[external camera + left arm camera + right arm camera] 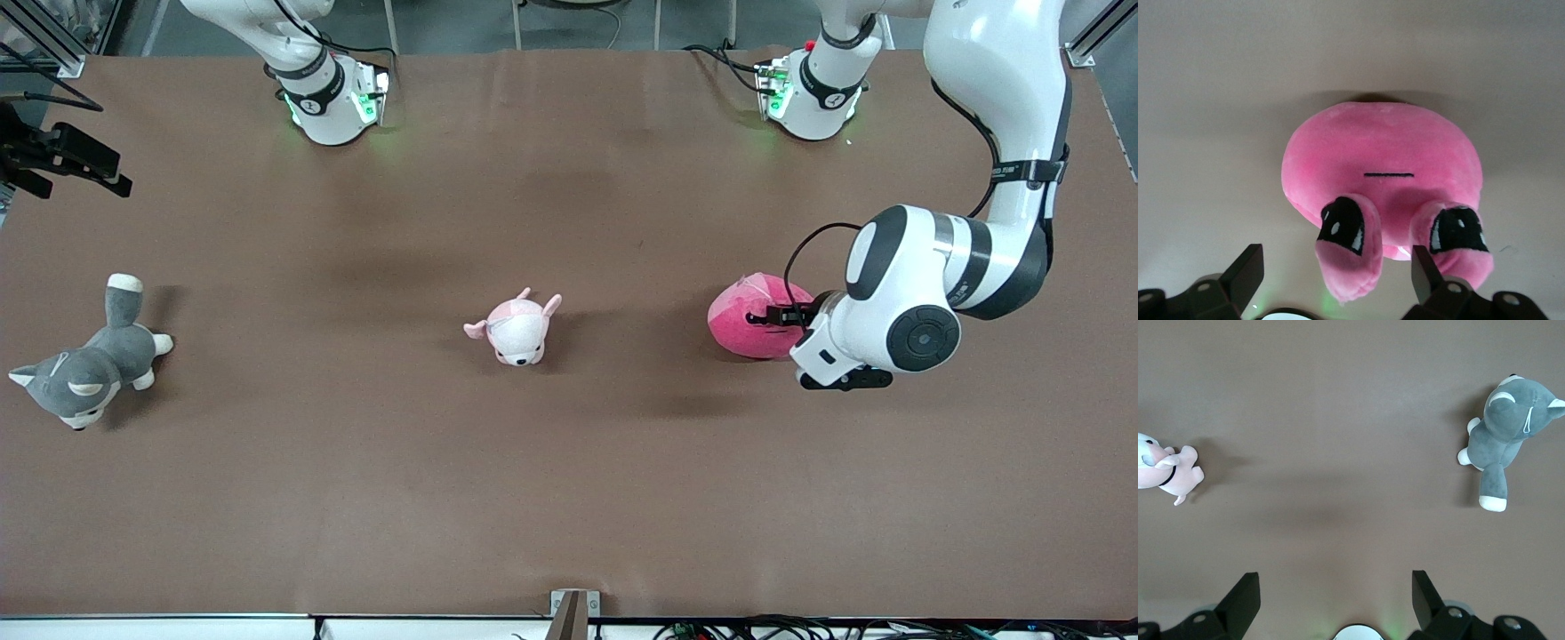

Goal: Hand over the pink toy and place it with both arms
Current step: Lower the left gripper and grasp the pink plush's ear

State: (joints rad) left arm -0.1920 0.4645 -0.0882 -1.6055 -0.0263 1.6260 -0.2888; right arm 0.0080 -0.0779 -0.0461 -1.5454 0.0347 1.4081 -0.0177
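Observation:
The pink toy (745, 331) is a round magenta plush lying on the brown table toward the left arm's end. In the left wrist view the pink toy (1385, 150) shows its flat mouth and two black eyes. My left gripper (772, 317) is low at the toy, and in its wrist view the left gripper (1337, 250) is open, with one eye lobe of the toy between the two fingers and not pinched. My right gripper (1335, 577) is open and empty, high over bare table between the two other plushes. It is at the left edge of the front view.
A pale pink-and-white eared plush (516, 329) lies mid-table, also seen in the right wrist view (1165, 470). A grey-and-white dog plush (89, 364) lies toward the right arm's end, also in the right wrist view (1505, 433). My black right gripper shows at that table edge.

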